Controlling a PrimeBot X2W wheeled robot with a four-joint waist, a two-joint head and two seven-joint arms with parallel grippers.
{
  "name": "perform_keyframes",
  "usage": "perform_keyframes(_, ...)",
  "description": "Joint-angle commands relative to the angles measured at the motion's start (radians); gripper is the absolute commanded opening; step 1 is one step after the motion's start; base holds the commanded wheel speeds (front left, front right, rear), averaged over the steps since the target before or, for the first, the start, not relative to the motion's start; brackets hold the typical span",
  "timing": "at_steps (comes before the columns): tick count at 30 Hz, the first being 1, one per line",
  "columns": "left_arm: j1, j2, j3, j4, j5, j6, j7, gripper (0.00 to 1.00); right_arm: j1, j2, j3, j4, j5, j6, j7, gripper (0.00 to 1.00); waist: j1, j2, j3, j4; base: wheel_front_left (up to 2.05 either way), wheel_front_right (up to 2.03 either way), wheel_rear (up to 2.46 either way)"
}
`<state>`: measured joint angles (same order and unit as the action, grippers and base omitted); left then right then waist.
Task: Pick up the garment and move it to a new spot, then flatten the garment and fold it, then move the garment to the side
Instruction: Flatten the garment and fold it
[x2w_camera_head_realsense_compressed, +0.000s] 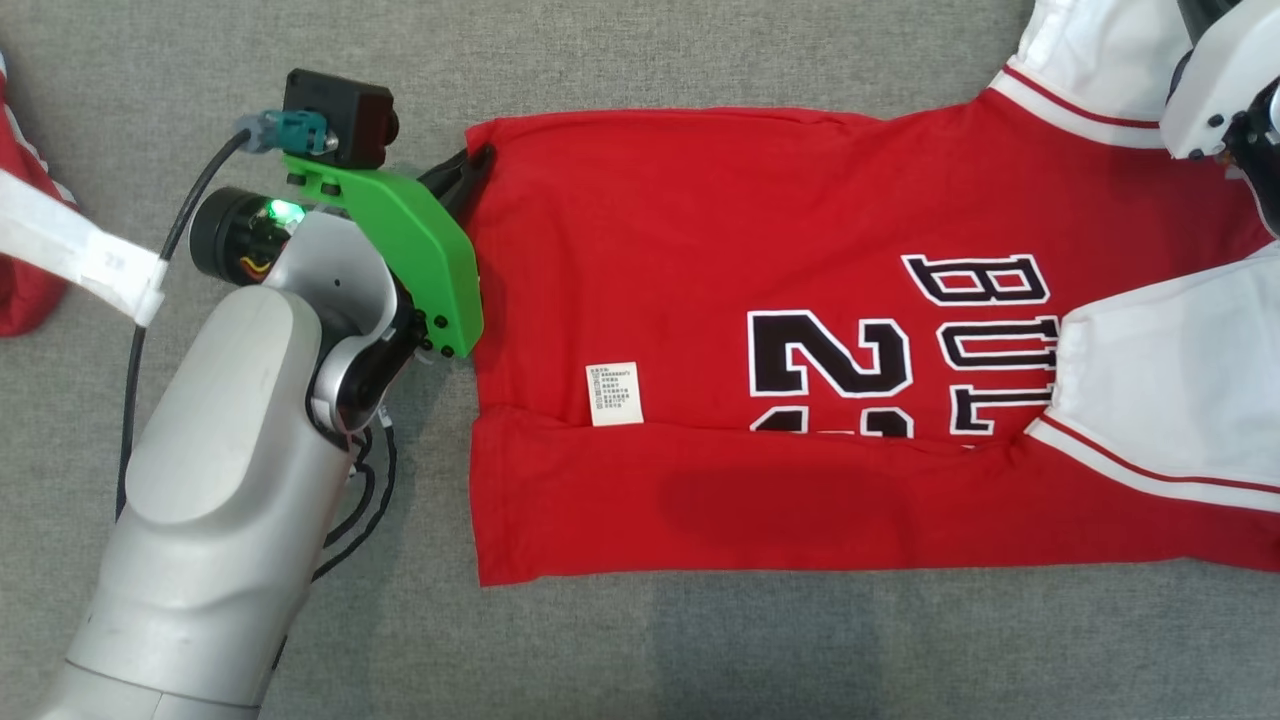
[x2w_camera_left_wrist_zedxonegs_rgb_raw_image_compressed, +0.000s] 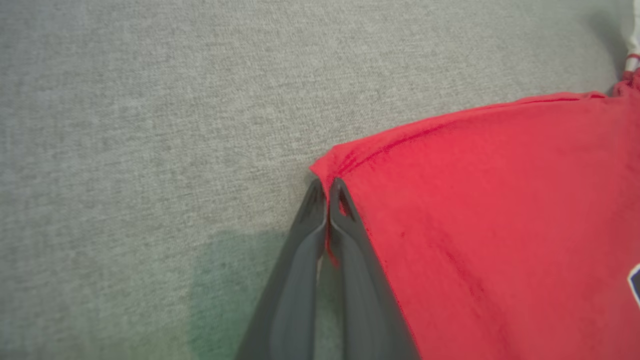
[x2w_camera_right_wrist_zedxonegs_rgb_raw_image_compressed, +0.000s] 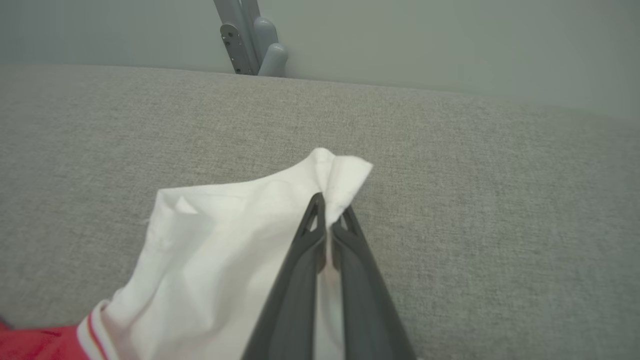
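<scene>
Grey fabric (x2w_camera_head_realsense_compressed: 700, 650); left end effector (x2w_camera_left_wrist_zedxonegs_rgb_raw_image_compressed: 326, 185) grips garment (x2w_camera_head_realsense_compressed: 700, 250) hem (x2w_camera_left_wrist_zedxonegs_rgb_raw_image_compressed: 345, 157), right end effector (x2w_camera_right_wrist_zedxonegs_rgb_raw_image_compressed: 330, 205) its sleeve (x2w_camera_right_wrist_zedxonegs_rgb_raw_image_compressed: 225, 225).

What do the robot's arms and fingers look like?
The left arm is smooth silver-grey, with a bright green bracket, a black camera box, a little green light and a black cable. The right arm has a white shell. The left gripper and right gripper each have two long, dark grey, pointed fingers.
</scene>
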<state>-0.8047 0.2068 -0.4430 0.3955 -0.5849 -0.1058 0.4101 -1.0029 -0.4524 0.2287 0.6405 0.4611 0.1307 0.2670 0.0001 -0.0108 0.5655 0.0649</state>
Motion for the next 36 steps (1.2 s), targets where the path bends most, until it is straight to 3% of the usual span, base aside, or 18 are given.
perform_keyframes(1,0.034,0.012,0.005,0.004,-0.011,0.006,-0.009,0.0,0.027,-0.016,0.009,-0.019,0.024,0.0,-0.012,0.0,-0.0001,0.0108,-0.035,-0.018,0.0,0.0,0.0)
perform_keyframes(10,0.166,0.032,0.029,-0.085,-0.03,0.024,-0.085,0.0,0.212,-0.094,0.058,-0.219,0.18,0.0,-0.056,0.0,-0.0001,0.0108,-0.158,-0.053,0.0,0.0,0.0)
perform_keyframes(17,0.332,0.067,0.041,-0.213,-0.05,0.048,-0.119,0.0,0.486,-0.113,0.018,-0.454,0.251,0.0,-0.069,0.0,-0.0001,0.0108,-0.254,-0.101,0.0,0.0,0.0)
perform_keyframes(25,0.556,0.105,0.041,-0.313,-0.044,0.058,-0.22,0.0,0.803,-0.036,-0.075,-0.619,0.234,0.0,-0.056,0.0,-0.0001,0.0108,-0.301,-0.151,0.0,0.0,0.0)
perform_keyframes(30,0.641,0.106,0.031,-0.304,-0.022,0.043,-0.318,0.0,0.872,0.018,-0.09,-0.625,0.202,0.0,-0.046,0.0,-0.0001,0.0108,-0.307,-0.168,0.0,0.0,0.0)
perform_keyframes(36,0.664,0.105,0.038,-0.284,-0.012,0.034,-0.403,0.0,0.9,0.03,-0.122,-0.62,0.191,0.0,-0.054,0.0,-0.0001,0.0108,-0.323,-0.157,0.0,0.0,0.0)
